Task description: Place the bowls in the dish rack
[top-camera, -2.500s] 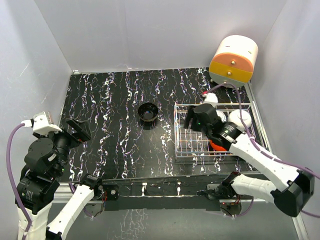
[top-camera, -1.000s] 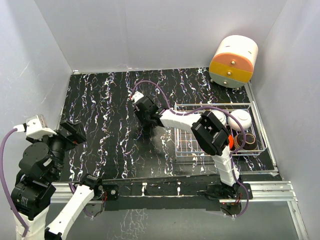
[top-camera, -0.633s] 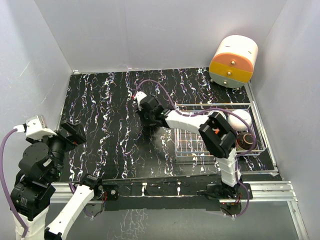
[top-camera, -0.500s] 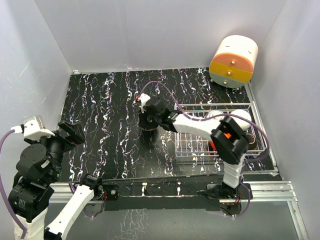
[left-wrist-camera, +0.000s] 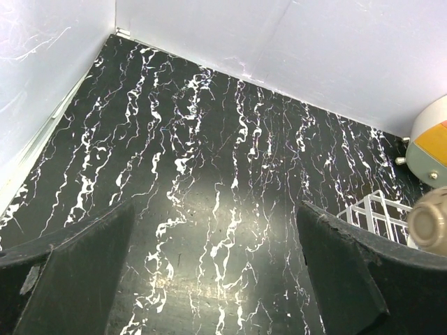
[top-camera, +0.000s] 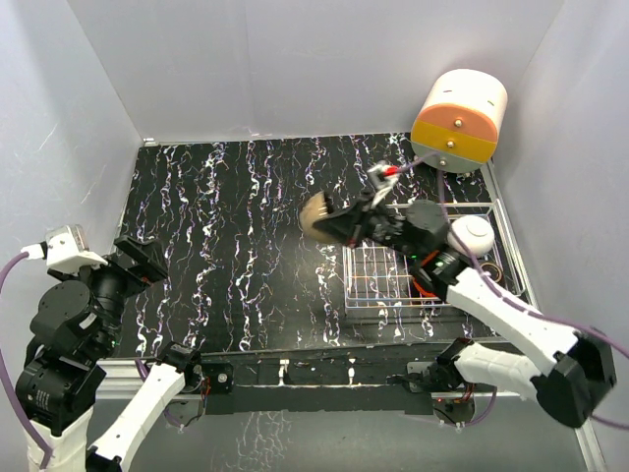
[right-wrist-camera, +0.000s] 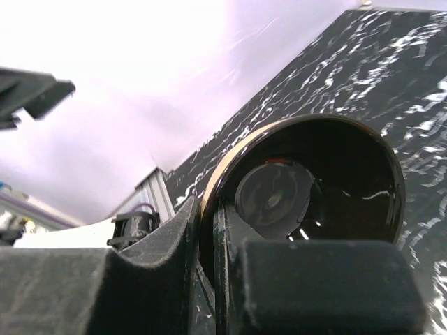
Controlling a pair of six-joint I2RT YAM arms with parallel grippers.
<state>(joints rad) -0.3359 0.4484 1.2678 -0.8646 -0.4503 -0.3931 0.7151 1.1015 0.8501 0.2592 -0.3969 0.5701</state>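
My right gripper is shut on the rim of the glossy black bowl. It holds the bowl tilted in the air just left of the dish rack, tan underside facing left. In the right wrist view the bowl shows a black inside and gold rim, pinched between the fingers. A white bowl lies in the rack, and a red-orange bowl peeks from under the arm. My left gripper hangs open at the left over bare table. The held bowl and the rack show at the right edge of the left wrist view.
A round cream-and-orange drawer cabinet stands at the back right behind the rack and shows as well in the left wrist view, as the cabinet. White walls close the table on three sides. A brown-ringed bowl sits at the rack's right end.
The right gripper closed on the black bowl at the table's middle, lifted it and carried it right toward the rack, tipping it on its side. The left arm barely moved.
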